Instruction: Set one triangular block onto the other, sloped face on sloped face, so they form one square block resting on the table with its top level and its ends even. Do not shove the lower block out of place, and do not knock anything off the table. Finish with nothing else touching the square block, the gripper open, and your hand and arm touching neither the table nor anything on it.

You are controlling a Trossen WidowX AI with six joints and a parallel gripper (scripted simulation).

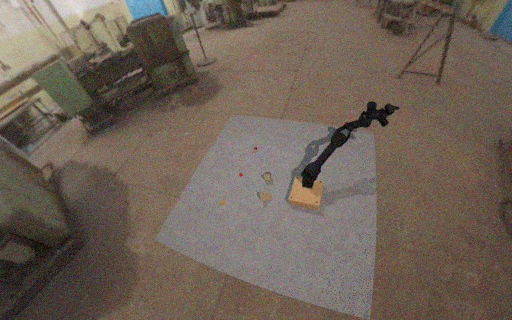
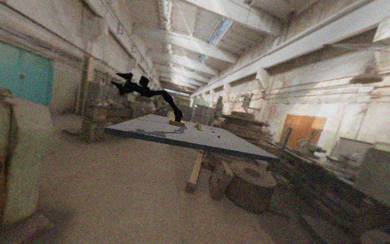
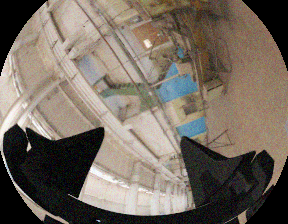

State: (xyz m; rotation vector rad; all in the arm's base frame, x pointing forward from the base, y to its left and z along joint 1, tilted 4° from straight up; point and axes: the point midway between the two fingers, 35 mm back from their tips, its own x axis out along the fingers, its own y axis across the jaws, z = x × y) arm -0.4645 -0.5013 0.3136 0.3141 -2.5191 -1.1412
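Two small tan triangular blocks lie apart on the grey table (image 1: 322, 260) (image 2: 241, 146), left of the arm's base in the top view: one block (image 1: 267, 176) farther back, the other block (image 1: 265, 196) nearer the front. Which way their sloped faces point is too small to tell. In the exterior view the blocks (image 2: 198, 126) look bunched together beside the base. My gripper (image 1: 393, 116) (image 2: 114, 78) (image 3: 143, 136) is open, with nothing between its fingers, raised high and far from both blocks, on the opposite side of the base.
The arm stands on a wooden base (image 1: 306, 196) (image 2: 177, 123). Beyond the blocks lie small markers: a red one (image 1: 255, 148), another red one (image 1: 241, 174) and an orange one (image 1: 222, 202). The wrist view shows only the hall and the fingers clearly.
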